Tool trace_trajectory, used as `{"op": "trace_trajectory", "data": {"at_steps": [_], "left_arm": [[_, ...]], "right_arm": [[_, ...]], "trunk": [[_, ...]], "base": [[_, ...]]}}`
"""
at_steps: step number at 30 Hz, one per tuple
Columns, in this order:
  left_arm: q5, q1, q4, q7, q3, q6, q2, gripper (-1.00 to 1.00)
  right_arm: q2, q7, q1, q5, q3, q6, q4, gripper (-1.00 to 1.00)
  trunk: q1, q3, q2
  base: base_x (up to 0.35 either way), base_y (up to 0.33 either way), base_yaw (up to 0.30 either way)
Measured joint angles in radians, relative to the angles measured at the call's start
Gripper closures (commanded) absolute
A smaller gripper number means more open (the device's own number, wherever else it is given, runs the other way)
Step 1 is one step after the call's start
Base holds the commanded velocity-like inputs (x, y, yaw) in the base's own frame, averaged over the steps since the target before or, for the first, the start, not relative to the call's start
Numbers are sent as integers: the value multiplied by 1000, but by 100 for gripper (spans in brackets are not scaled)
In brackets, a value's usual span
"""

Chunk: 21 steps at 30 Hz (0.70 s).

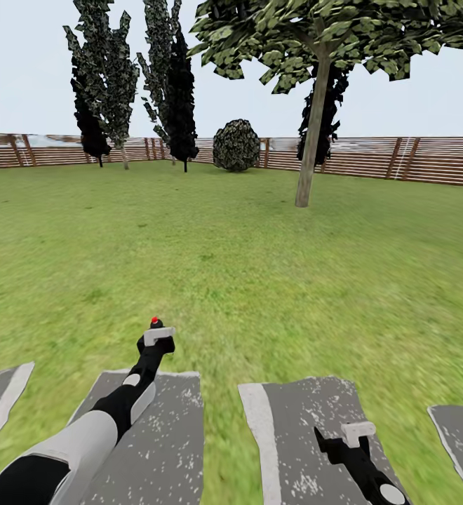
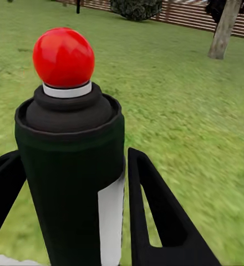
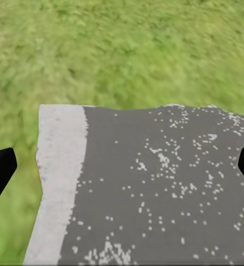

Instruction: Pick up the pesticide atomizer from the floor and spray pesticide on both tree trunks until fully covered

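atomizer (image 2: pixel 72 183): matt black, glossy red cap | fence (image 1: pixel 428 160): slatted wood | slabs (image 3: pixel 155 188): rough speckled stone

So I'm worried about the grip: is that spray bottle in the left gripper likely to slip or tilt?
The pesticide atomizer looks rigid, so it probably won't deform. Its smooth round body could twist between the fingers. It stands upright now, its red top up, and is likely light.

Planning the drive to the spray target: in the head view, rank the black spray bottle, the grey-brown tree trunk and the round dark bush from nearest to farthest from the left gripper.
1. Black spray bottle, red-topped, between the left gripper's jaws.
2. Grey-brown tree trunk, across the lawn, ahead right.
3. Round dark bush, at the slatted wooden fence.
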<state>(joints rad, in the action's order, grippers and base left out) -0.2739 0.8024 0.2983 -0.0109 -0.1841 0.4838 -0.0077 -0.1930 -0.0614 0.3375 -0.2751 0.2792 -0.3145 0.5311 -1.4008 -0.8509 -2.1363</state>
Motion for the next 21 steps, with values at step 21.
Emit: {"op": "trace_trajectory", "data": {"at_steps": [21], "left_arm": [[1, 0, 87, 0, 0, -39, 0, 100]], "right_arm": [[16, 0, 0, 0, 0, 0, -29, -100]], "trunk": [[80, 66, 147]], "base": [[0, 0, 0]]}}
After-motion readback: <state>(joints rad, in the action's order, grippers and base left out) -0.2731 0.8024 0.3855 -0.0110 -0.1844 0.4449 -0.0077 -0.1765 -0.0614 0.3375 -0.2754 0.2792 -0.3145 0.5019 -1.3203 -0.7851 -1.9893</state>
